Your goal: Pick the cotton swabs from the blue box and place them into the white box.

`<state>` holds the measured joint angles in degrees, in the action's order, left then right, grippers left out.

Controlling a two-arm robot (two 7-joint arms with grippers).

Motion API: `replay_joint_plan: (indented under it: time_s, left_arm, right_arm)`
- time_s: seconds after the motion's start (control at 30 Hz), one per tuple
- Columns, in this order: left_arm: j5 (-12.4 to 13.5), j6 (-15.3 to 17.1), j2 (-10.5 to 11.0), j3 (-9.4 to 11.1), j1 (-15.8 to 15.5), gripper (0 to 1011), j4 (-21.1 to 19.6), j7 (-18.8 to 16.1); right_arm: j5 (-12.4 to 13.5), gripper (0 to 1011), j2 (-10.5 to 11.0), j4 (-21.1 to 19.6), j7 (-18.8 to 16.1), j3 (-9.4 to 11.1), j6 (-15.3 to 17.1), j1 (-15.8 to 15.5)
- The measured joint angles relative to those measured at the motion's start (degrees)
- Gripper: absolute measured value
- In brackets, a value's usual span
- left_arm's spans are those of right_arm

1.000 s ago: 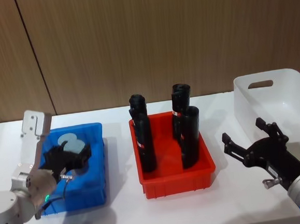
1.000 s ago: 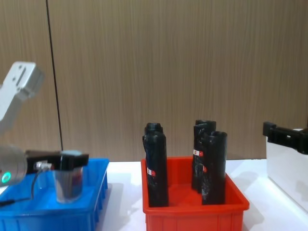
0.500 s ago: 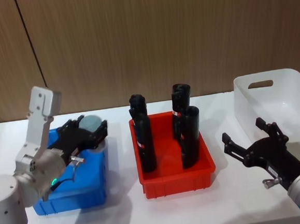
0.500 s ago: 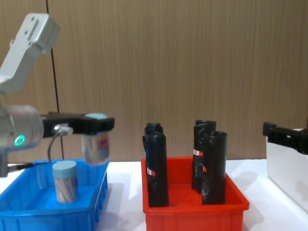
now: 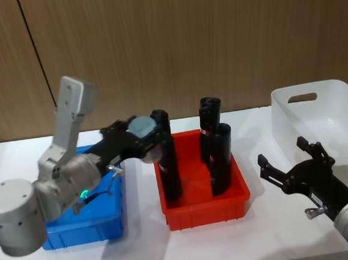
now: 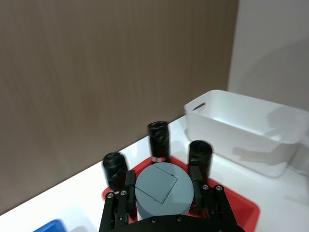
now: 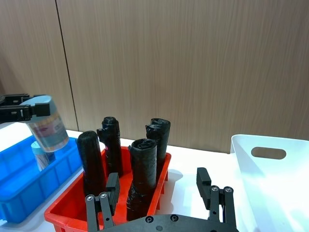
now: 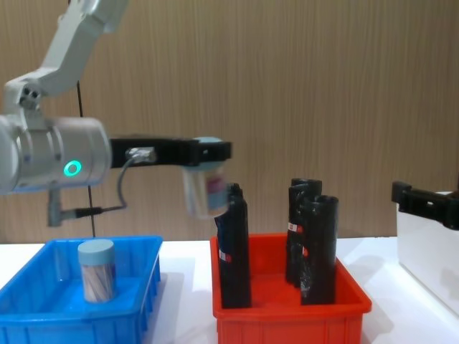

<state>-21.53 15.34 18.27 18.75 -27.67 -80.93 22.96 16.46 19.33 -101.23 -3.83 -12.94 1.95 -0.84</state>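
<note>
My left gripper (image 5: 143,137) is shut on a cotton swab jar (image 5: 142,128), a clear jar with a grey-blue lid, held in the air over the left edge of the red bin (image 5: 204,210). The same jar (image 8: 206,188) hangs just left of a black tube in the chest view, and its lid (image 6: 163,189) sits between the fingers in the left wrist view. A second cotton swab jar (image 8: 97,270) stands in the blue box (image 8: 43,317) at the left. The white box (image 5: 317,111) is at the far right. Before it, my right gripper (image 5: 288,158) hovers open and holds nothing.
The red bin stands between the two boxes and holds several tall black tubes (image 5: 219,158) with red-white labels. A wooden wall closes the back. Bare white table lies in front of the bins and between the red bin and the white box (image 7: 273,181).
My left gripper has lifted the jar out of the blue box and carried it up and to the right, to the red bin's left edge. The right arm has stayed still.
</note>
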Motion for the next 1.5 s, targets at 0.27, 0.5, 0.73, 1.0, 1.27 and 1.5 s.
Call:
replay_joint_plan:
  time_s: [0.27,0.5,0.73,1.0,1.27,1.5]
  left_arm:
    - [-0.6,1.3,-2.3,1.3,-3.2,671,2.2,6.4]
    - [-1.4,1.6,-5.0,2.6,-6.7,671,6.5,11.4]
    - [-2.2,1.0,-8.2,3.9,-11.0,671,12.7,16.4]
    - [-2.6,0.5,-10.1,4.7,-13.6,671,16.5,19.2]
    - [-2.9,0.2,-11.3,5.2,-15.2,671,18.8,20.8]
    - [-3.0,0.0,-11.7,5.4,-15.9,671,19.8,21.5]
  right_arm:
    - [0.0,1002,0.0,0.0,0.0,0.0,0.0,0.0]
    - [0.0,1002,0.0,0.0,0.0,0.0,0.0,0.0]
    - [0.0,1002,0.0,0.0,0.0,0.0,0.0,0.0]
    - [0.0,1002,0.0,0.0,0.0,0.0,0.0,0.0]
    - [0.0,1002,0.0,0.0,-1.1,0.0,0.6,0.2]
    - [0.0,1002,0.1,0.4,-4.1,0.0,2.6,1.2]
